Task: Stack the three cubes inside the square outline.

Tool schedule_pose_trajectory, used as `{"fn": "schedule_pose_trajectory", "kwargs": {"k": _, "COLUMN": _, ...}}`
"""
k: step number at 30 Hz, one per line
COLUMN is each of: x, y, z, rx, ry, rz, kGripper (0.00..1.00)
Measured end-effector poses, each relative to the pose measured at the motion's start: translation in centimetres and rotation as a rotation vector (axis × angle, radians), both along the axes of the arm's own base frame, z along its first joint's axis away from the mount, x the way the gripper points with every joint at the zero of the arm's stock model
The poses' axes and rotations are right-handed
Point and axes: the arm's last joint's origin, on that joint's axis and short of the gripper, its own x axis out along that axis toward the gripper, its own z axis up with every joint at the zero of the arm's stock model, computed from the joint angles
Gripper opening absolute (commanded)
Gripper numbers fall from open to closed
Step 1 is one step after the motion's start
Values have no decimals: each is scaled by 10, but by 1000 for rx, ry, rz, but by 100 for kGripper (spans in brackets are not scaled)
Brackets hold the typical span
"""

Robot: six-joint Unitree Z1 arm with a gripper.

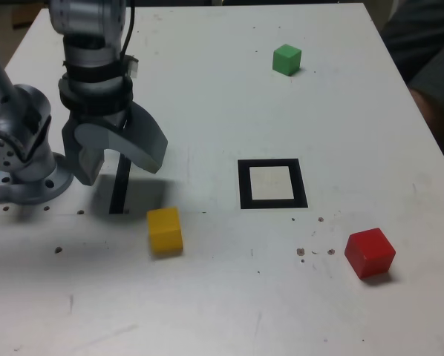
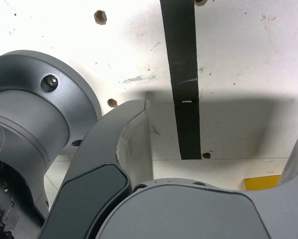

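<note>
Exterior view: the gripper (image 1: 118, 159) hangs over the white table (image 1: 207, 104) with its two jaws spread wide and nothing between them, close to the arm's own base (image 1: 25, 178). The yellow cube (image 1: 165, 231) lies just beside it, toward the near edge; the red cube (image 1: 370, 253) sits far to this view's right, the green cube (image 1: 286, 59) well away at the far side. The square outline (image 1: 272, 183) is empty, so no cube is stacked yet. The likely step is fetching the yellow cube: the jaws should come squarely over it, straddle two opposite faces, then descend before closing, so the block is not nudged aside

Wrist view: the open jaws frame a black tape strip (image 2: 183, 74), not the outline. Only a yellow corner (image 2: 261, 182) shows at the gripper's edge, so the cube is not yet centred
</note>
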Motion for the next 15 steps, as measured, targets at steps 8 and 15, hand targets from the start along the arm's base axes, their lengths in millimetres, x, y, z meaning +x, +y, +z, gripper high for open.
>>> {"fn": "schedule_pose_trajectory", "kwargs": {"k": 8, "x": -1, "y": 0, "z": 2, "rx": 0, "ry": -5, "rz": 0, "kGripper": 99}}
{"fn": "schedule_pose_trajectory", "kwargs": {"k": 15, "x": -1, "y": 0, "z": 2, "rx": 0, "ry": -5, "rz": 0, "kGripper": 99}}
